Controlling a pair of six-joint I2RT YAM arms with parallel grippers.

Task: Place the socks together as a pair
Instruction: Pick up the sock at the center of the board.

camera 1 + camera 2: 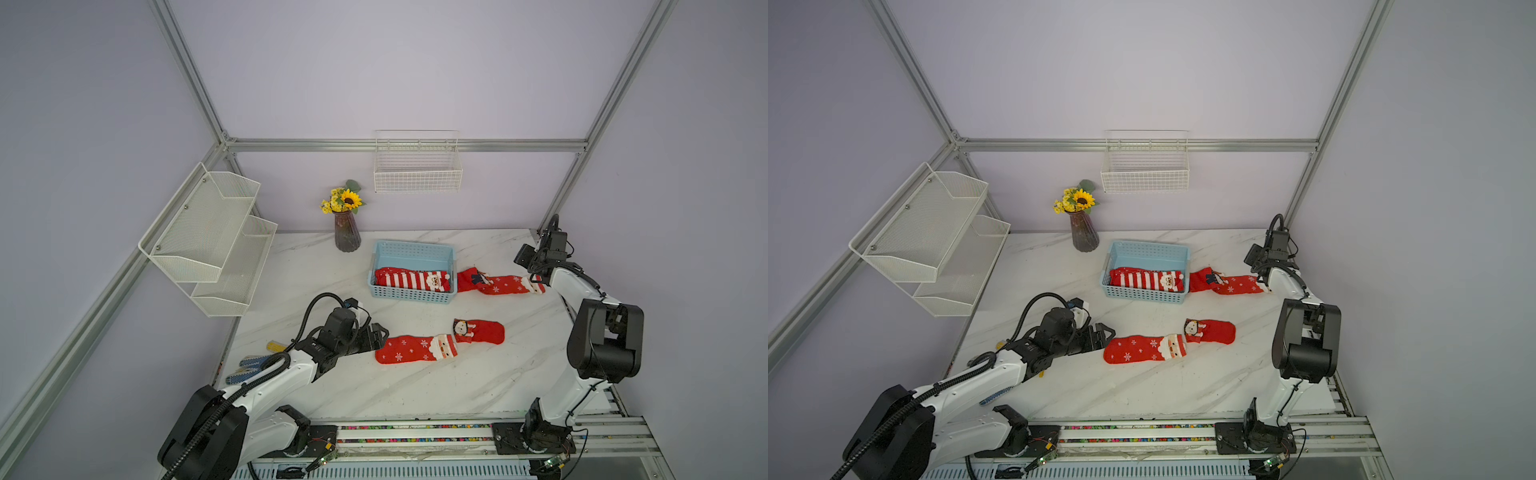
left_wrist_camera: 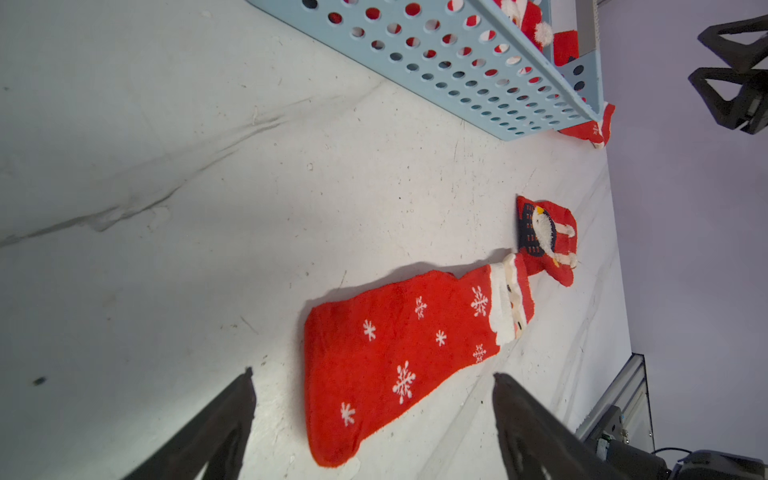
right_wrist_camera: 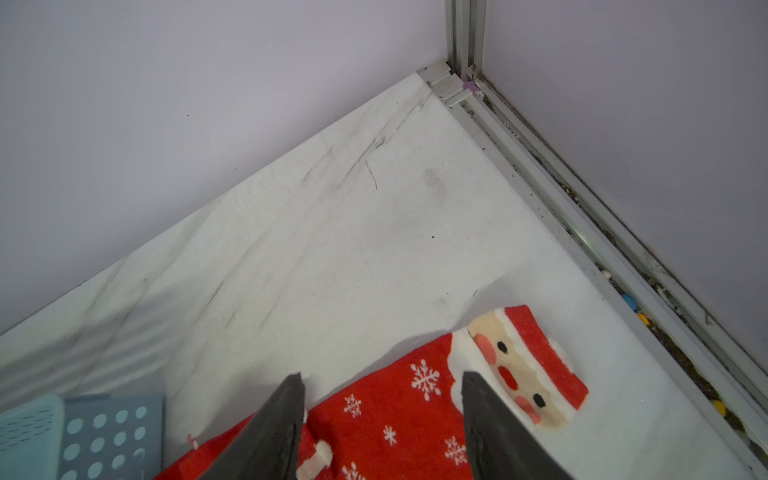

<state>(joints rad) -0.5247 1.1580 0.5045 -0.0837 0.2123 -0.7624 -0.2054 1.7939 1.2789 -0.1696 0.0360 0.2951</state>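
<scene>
On your desk (image 1: 374, 386), the basket (image 1: 413, 246) holds socks (image 1: 411, 280); 2 socks (image 1: 498, 284) touch just right of it, 2 others (image 1: 409, 349) touch before it, the vase (image 1: 347, 237) stands behind its left.

A striped Santa sock (image 1: 411, 280) lies flat in the blue basket (image 1: 409, 294). Right of it, the far snowflake sock (image 1: 509, 285) touches a red sock with dark figure (image 1: 469, 279). Nearer to me, the near snowflake sock (image 1: 409, 350) lies flat, its Santa cuff touching a short red sock (image 1: 484, 331).
</scene>
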